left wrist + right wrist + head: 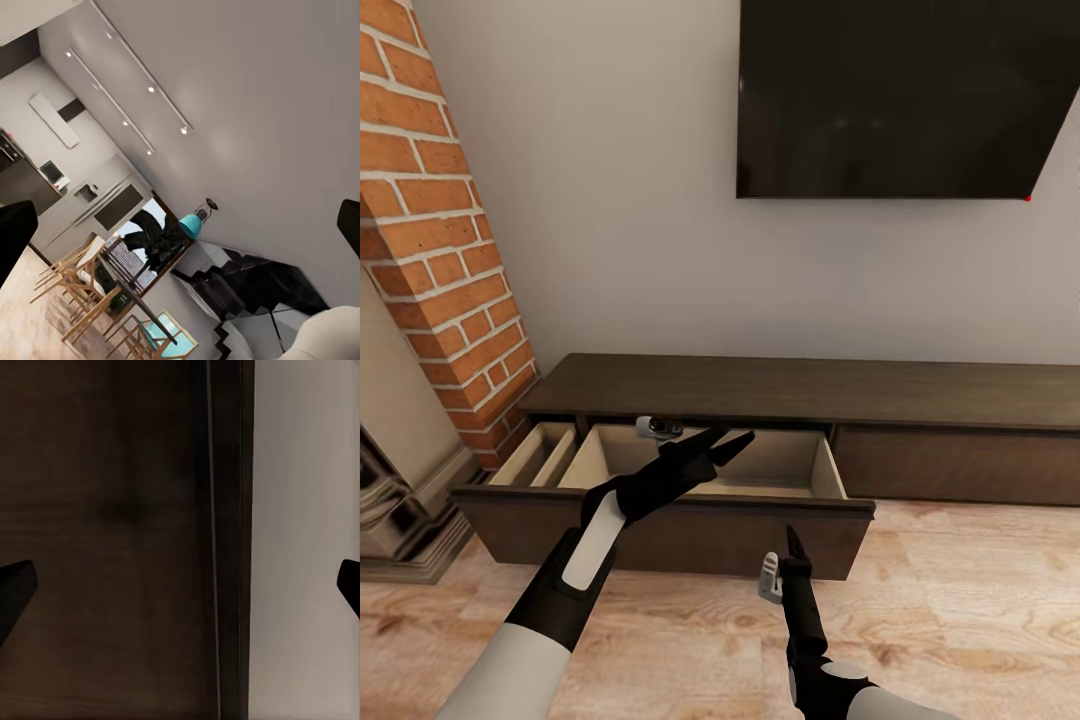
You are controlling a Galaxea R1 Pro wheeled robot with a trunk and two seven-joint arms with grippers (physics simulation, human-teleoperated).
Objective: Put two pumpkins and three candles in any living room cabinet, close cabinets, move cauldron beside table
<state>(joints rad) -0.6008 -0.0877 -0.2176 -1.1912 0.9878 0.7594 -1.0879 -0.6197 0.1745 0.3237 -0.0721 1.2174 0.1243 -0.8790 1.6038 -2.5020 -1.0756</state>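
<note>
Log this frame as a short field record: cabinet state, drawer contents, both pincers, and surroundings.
cabinet: long low dark wood unit against the wall
drawer: left one pulled out, pale interior, nothing visible inside
left pincer: open, empty, over the open drawer
right pincer: open, empty, in front of the drawer front
surroundings: dark TV screen on the wall, brick column to the left, wood floor

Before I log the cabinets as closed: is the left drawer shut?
No, the cabinet has its left drawer pulled out, pale interior exposed.
</note>
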